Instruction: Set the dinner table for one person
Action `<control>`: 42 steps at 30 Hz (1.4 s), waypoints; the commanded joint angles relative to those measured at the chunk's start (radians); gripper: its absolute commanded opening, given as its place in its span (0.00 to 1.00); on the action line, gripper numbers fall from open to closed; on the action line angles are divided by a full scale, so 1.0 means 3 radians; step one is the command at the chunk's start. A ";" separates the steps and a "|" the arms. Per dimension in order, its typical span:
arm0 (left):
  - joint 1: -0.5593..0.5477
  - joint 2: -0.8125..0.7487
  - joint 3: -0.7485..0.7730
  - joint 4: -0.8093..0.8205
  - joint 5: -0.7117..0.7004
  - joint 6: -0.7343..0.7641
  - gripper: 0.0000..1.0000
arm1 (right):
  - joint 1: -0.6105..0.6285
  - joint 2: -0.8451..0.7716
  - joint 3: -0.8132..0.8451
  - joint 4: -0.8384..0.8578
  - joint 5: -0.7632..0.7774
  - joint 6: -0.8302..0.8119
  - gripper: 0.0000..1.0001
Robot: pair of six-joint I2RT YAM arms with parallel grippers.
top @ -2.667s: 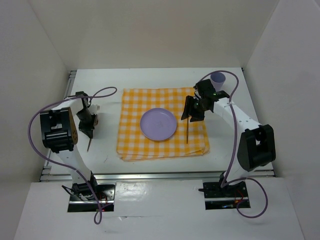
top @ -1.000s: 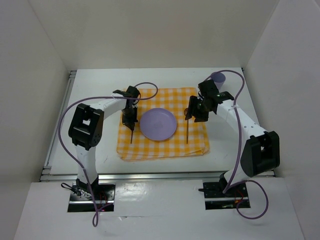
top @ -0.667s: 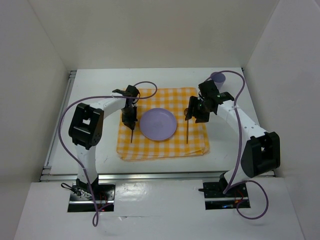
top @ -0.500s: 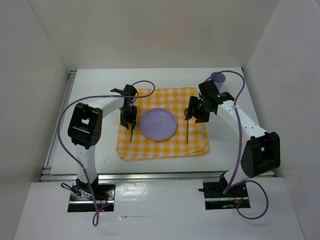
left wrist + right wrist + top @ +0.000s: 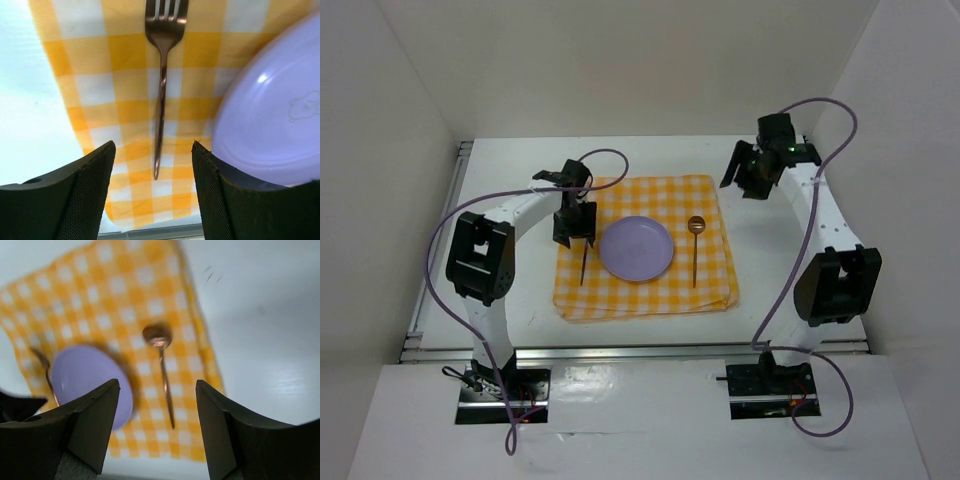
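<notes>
- Since a second ago the right claw [image 5: 745, 180] has swung off the slim copper-coloured metal spoon [image 5: 695, 255] toward the far right corner, and the left claw [image 5: 151, 147] has let go of the dark metal fork [image 5: 161, 115].
- Large flat white rectangular desk [image 5: 650, 160] with thin metal rails: it lies under everything, with both arm bases at its near edge.
- Yellow-and-white checked cloth [image 5: 645, 295]: spread flat mid-desk.
- Round lilac plastic plate [image 5: 636, 248]: centred on the cloth.
- Spoon: lying right of the plate, bowl pointing away.
- Fork: lying left of the plate (tines at the far end), just beside its rim.
- Left claw: spread, above the fork and pinching nothing.
- Right claw: spread and empty.
</notes>
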 commanded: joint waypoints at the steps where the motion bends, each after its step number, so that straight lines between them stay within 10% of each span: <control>1: 0.0019 -0.0242 0.0264 -0.0012 -0.0189 0.0130 0.70 | -0.0400 0.0240 0.0452 -0.0062 0.0200 -0.0119 0.70; 14: 0.0244 -0.0539 0.0132 0.0197 -0.0307 0.0509 0.70 | -0.1010 0.1646 0.1920 -0.0047 0.0097 -0.0191 0.65; 33: 0.0474 -0.0339 0.0198 0.0095 -0.0190 0.0540 0.70 | -0.1010 0.2107 0.2028 0.0291 -0.0071 -0.0186 0.50; 38: 0.0474 -0.0339 0.0198 0.0095 -0.0159 0.0540 0.70 | -0.1010 0.2138 0.2095 0.0255 -0.0036 -0.0186 0.03; 42: 0.0505 -0.0339 0.0198 0.0095 -0.0159 0.0575 0.70 | -0.0939 0.1914 0.2008 0.0174 0.0158 -0.0339 0.00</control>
